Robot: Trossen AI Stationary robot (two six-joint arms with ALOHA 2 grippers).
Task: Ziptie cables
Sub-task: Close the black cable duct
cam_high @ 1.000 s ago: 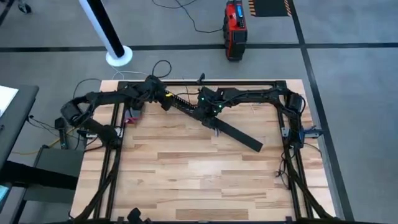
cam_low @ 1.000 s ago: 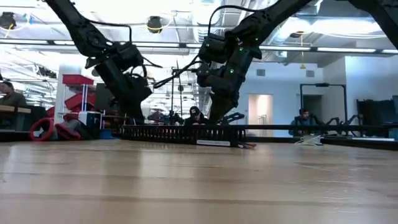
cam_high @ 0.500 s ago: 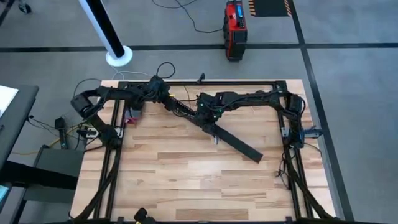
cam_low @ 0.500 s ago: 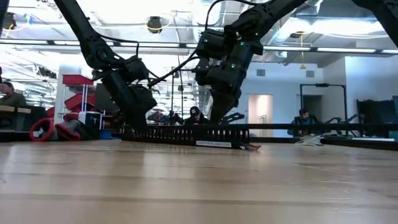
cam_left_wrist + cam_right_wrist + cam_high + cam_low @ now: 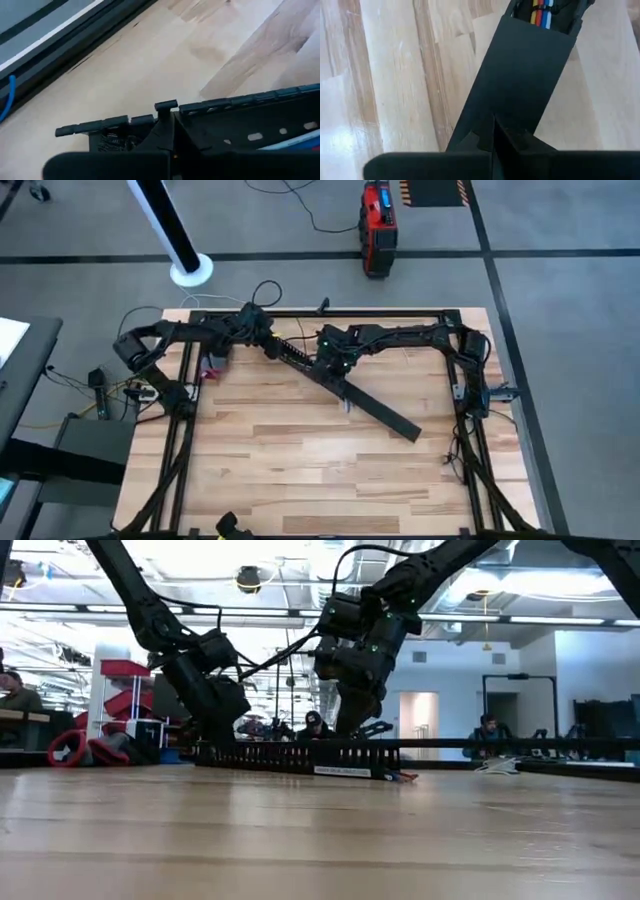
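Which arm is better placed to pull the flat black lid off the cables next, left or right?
Probably the right: its claw sits shut over the flat black rigid strip covering the coloured cables. The left claw is shut at the far end of the comb-slotted black plastic channel.

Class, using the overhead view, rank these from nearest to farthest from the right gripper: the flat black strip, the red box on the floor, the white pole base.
1. The flat black strip, directly at the right gripper, mid-table.
2. The red box, on the floor beyond the table's far edge.
3. The white pole base, on the floor off the far left corner.
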